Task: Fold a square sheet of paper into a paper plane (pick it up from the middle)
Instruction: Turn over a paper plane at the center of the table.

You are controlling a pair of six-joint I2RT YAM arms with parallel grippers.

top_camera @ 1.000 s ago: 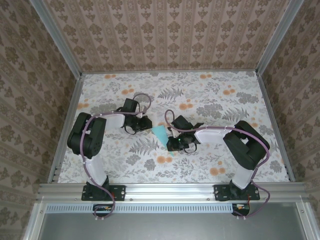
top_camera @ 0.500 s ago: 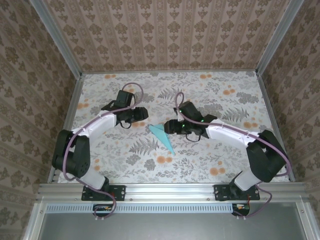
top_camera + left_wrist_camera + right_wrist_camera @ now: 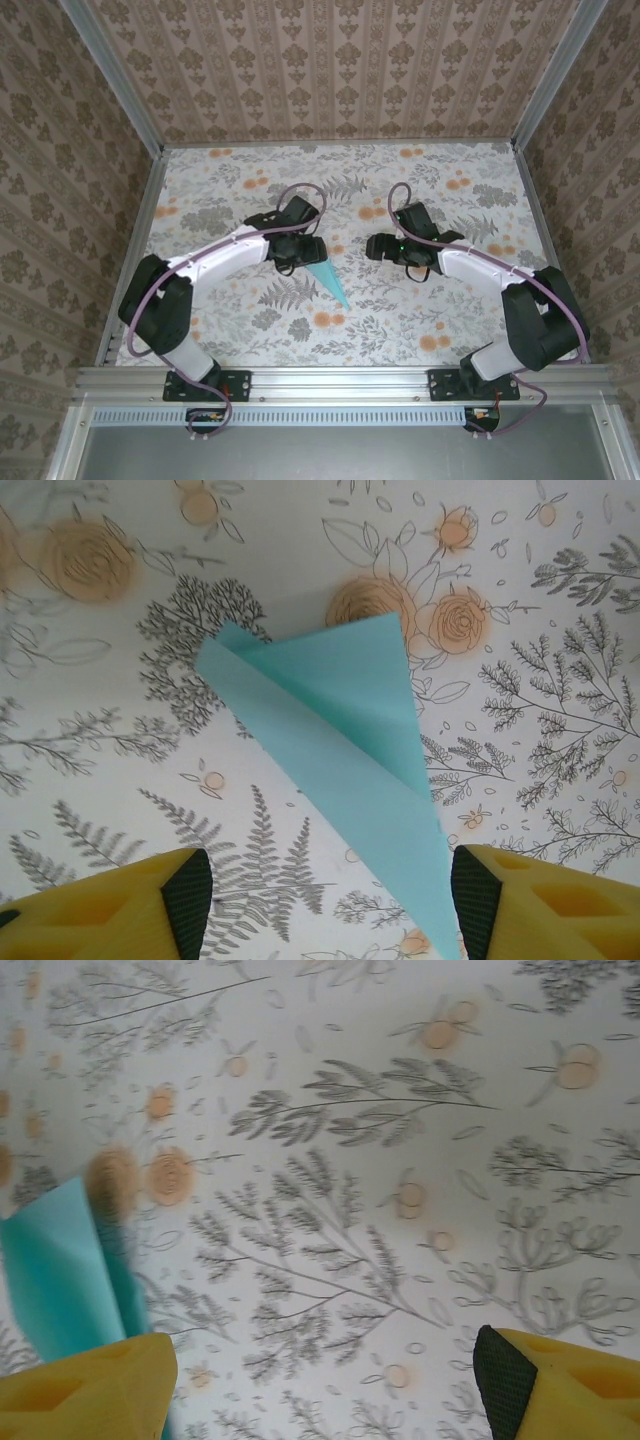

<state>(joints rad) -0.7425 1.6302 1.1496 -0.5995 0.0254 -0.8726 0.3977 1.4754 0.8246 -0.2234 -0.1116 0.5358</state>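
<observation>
Lying flat, the paper plane (image 3: 327,277) (image 3: 340,770) (image 3: 60,1270) points near-right. The left gripper (image 3: 300,250) (image 3: 330,890) spreads wide over it. The right gripper (image 3: 375,246) (image 3: 325,1370), further right, is wide and empty.

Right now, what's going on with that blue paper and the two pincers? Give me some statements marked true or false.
1. The blue paper lies on the flowered table. True.
2. The left pincer is clamped on the paper. False: it is open, and the paper lies loose on the table.
3. The paper is a flat unfolded square. False: it is folded to a narrow point.
4. The right pincer is open and holds nothing. True.
</observation>
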